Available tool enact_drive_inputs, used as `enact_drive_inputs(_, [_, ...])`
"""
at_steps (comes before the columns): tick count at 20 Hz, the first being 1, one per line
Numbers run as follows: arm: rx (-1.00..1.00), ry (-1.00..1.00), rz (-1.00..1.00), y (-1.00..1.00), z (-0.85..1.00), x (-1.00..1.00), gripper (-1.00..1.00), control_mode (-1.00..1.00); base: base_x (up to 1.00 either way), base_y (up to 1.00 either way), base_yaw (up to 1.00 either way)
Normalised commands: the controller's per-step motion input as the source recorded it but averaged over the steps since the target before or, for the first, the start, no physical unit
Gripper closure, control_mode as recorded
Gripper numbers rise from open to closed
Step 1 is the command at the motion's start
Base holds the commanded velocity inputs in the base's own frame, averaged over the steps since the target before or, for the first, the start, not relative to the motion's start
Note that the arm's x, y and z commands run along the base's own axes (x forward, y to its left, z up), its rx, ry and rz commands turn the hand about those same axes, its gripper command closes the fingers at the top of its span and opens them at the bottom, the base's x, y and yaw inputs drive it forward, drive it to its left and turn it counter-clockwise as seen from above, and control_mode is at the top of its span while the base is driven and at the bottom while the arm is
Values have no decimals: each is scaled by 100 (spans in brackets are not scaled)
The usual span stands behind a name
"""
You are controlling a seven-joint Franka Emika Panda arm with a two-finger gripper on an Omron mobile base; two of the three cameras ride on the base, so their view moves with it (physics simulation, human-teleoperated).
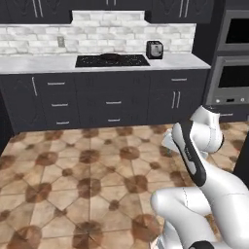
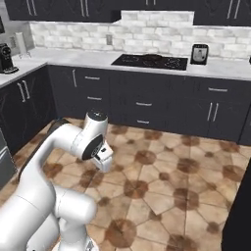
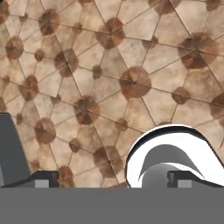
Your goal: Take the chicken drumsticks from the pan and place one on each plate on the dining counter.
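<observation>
The arm is seen folded low over the brown patterned tile floor (image 1: 87, 160), rising from about 5 o'clock in the left base view and from about 7 o'clock in the right base view. In the hand view the gripper (image 3: 111, 178) is pointed down at the floor tiles; its two dark fingertips (image 3: 43, 178) are set far apart at 7 and 5 o'clock of that view, so the jaws are held wide open with nothing between them.

The pan (image 1: 111, 57) is found well apart from the arm, on the black stove (image 1: 112, 61) set into the marble worktop (image 1: 39, 63) at 12 o'clock in the left base view. In the right base view the same pan (image 2: 152, 58) is seen as a dark round shape on the stove (image 2: 149, 62), toward 1 o'clock. It is too small and dark for drumsticks to be made out inside it.

A small dark toaster (image 1: 154, 49) is placed just beside the stove at its right end, against the pale brick backsplash (image 1: 29, 40); in the right base view that toaster (image 2: 199, 54) is likewise seen to the right of the stove. Dark cabinets with silver handles (image 1: 114, 102) are ranged beneath the worktop. A wall oven (image 1: 233, 78) is set at 3 o'clock in the left base view, and a black coffee machine (image 2: 6, 59) is seen on the side counter at 10 o'clock in the right base view
</observation>
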Motion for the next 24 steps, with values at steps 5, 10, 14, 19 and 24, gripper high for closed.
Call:
enact_drive_inputs(5, [0, 0, 0, 0, 0, 0, -100, 100, 100, -4, 8])
enact_drive_inputs(10, [0, 0, 0, 0, 0, 0, -100, 100, 100, -9, 11])
enact_drive_inputs(14, [0, 0, 0, 0, 0, 0, -100, 100, 100, -9, 1])
enact_drive_inputs(19, [0, 0, 0, 0, 0, 0, -100, 100, 100, -10, 0])
enact_drive_inputs(24, [0, 0, 0, 0, 0, 0, -100, 100, 100, -1, 0])
